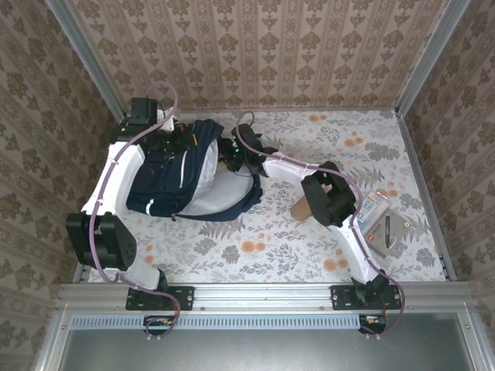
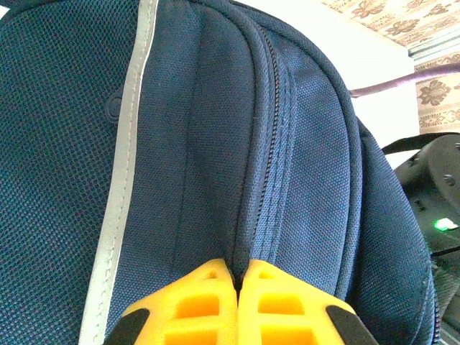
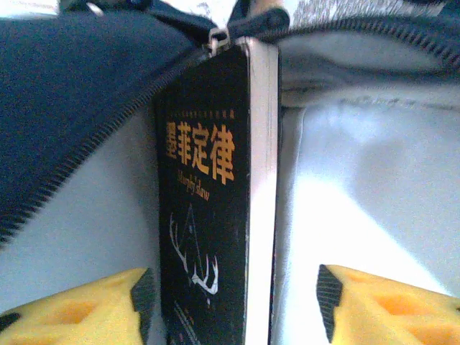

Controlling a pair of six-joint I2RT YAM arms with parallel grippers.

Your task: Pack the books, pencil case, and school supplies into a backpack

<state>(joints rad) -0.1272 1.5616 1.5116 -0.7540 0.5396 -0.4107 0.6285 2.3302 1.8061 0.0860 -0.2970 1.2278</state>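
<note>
The navy backpack (image 1: 174, 174) lies at the back left of the table, its mouth facing right. My left gripper (image 2: 237, 273) is shut on a fold of its fabric beside a zipper seam (image 2: 269, 144). At the mouth, my right gripper (image 3: 233, 295) stands open inside the pale lining (image 3: 374, 201). A black book with orange lettering (image 3: 205, 180) stands on edge between its fingers, close to the left finger and well apart from the right one. School supplies lie on the table: a tan oval case (image 1: 300, 207), a light-blue pack (image 1: 373, 207) and a pale box (image 1: 393, 228).
The right arm's elbow (image 1: 332, 197) hangs over the middle of the floral tablecloth (image 1: 255, 247), next to the tan case. Patterned walls close the back and sides, and a metal rail (image 1: 421, 185) runs along the front edge.
</note>
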